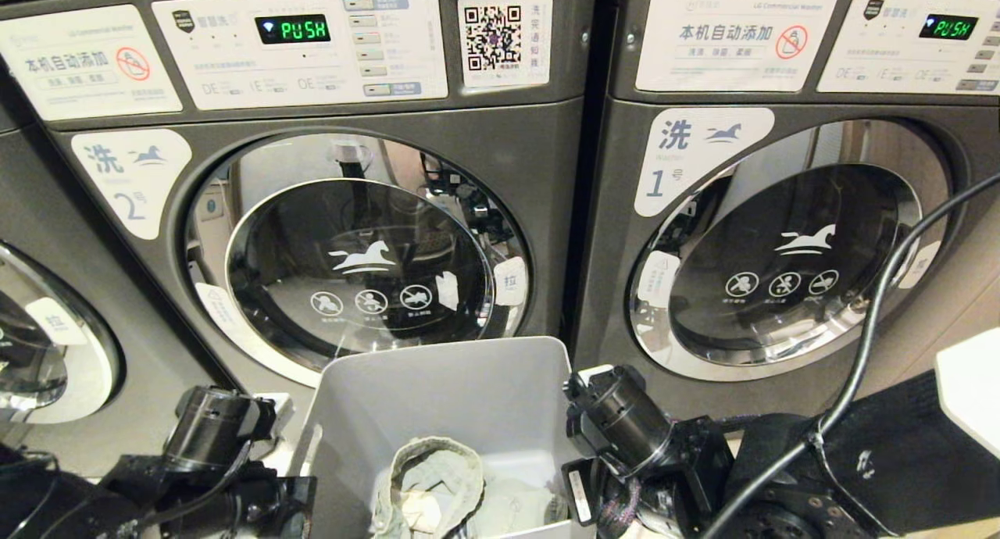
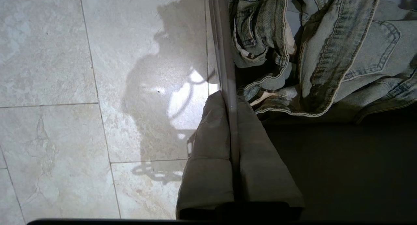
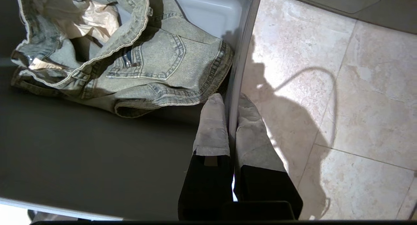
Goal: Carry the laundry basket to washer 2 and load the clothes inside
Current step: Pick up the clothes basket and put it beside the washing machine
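- From the head view, you see the laundry basket (image 1: pixel 437 398) carried low between your two arms, its far wall just in front of washer 2 (image 1: pixel 328 211), the machine with the "2" label on its left. Its round glass door (image 1: pixel 359 258) is shut, so I judge the carrying nearly done and the loading not yet begun. The washer labelled "1" (image 1: pixel 781 234) stands beside it on your right and is not the target. The clothes (image 1: pixel 437 484) lie bunched at the bottom of the basket. Both wrists flank the tub, but neither tool's tips show here.
- From the left wrist view, you get what the head camera hides: the left tool (image 2: pixel 233 127) is pinched narrow on the basket's side wall (image 2: pixel 221 55), one finger outside over the tiled floor (image 2: pixel 65 104), one inside. That rim grip is what keeps the tub up on this side. The denim bundle lies just inside the wall, near the inner finger but apart from it.
- From the right wrist view, the right tool (image 3: pixel 232 111) mirrors it, clamped narrow on the opposite wall (image 3: pixel 241 39), one pad inside, one outside. The clothes sit close to the inner pad, a pocket and zip showing; whether they touch it I cannot tell. This view also shows floor under the basket's outer side and a dark machine base at the frame's far corner, which suggests the tub is right at the washers.
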Robot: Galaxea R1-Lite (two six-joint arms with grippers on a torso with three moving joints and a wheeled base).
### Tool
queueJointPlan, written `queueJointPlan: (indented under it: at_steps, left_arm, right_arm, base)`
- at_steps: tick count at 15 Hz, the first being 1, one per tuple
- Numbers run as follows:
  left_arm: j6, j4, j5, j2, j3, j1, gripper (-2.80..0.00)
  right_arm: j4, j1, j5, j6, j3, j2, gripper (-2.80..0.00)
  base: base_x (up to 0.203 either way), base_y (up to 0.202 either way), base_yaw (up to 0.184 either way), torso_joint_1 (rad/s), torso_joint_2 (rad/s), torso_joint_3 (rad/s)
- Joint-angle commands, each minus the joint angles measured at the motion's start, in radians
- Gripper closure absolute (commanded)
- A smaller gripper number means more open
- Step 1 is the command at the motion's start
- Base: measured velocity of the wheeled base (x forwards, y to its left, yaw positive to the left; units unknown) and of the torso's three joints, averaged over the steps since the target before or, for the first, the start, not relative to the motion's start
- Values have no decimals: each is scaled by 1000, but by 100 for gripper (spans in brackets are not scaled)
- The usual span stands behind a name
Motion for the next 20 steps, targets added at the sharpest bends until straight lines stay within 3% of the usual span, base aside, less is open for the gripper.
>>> queueJointPlan:
  at_steps: [1, 6, 20]
  left_arm:
    - [-2, -43, 1, 57, -5, 1, 0]
    - [6, -264, 2, 228, -8, 9, 0]
    - [7, -279, 2, 401, -115, 7, 0]
  right_arm:
    - [-10, -5, -6, 3, -2, 29, 0]
    - [-96, -61, -8, -50, -3, 101, 0]
    - [-234, -124, -7, -130, -21, 258, 0]
  base:
    - [0, 0, 0, 0, 0, 0]
    - [0, 0, 0, 0, 0, 0]
    - [0, 0, 0, 0, 0, 0]
